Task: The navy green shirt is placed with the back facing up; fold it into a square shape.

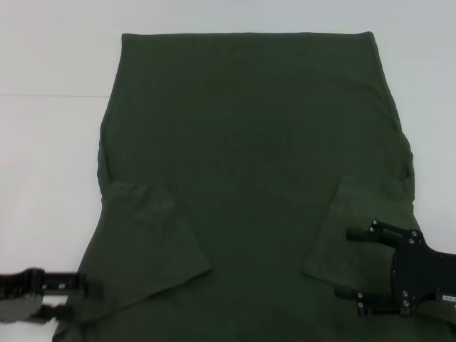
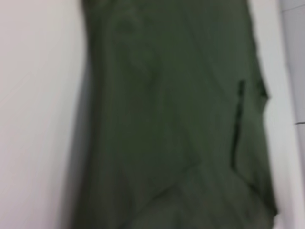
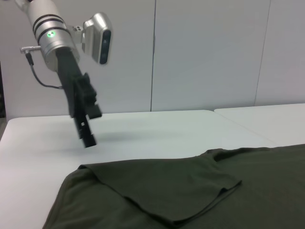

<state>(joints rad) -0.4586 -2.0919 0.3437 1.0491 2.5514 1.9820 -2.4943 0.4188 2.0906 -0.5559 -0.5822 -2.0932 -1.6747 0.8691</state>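
Dark olive-green cotton fills most of the head view: the navy green shirt [image 1: 249, 164] lies flat on a white table [image 1: 50, 142], plain side up, its straight hem at the far edge and its shoulders toward the robot. Both short sleeves are folded inward onto the body of the shirt. The left sleeve [image 1: 146, 235] forms an angled flap pointing toward the middle, and the right sleeve [image 1: 349, 235] lies the same way on the opposite side.

The left gripper [image 1: 89, 298] sits at the near left edge of the shirt, beside the folded left sleeve, its black fingers pointing inward over the fabric edge. In the right wrist view it [image 3: 90, 136] hangs above the table, clear of the cloth, just beyond the folded sleeve. Its fingers are apart.

The right gripper [image 1: 349, 263] is over the near right part of the shirt, next to the folded right sleeve. Its two black fingers [image 1: 356, 234] point toward the middle of the shirt and stand apart, with nothing held between them.

The left wrist view shows only blurred green cloth [image 2: 171, 124] against the white table [image 2: 38, 105].
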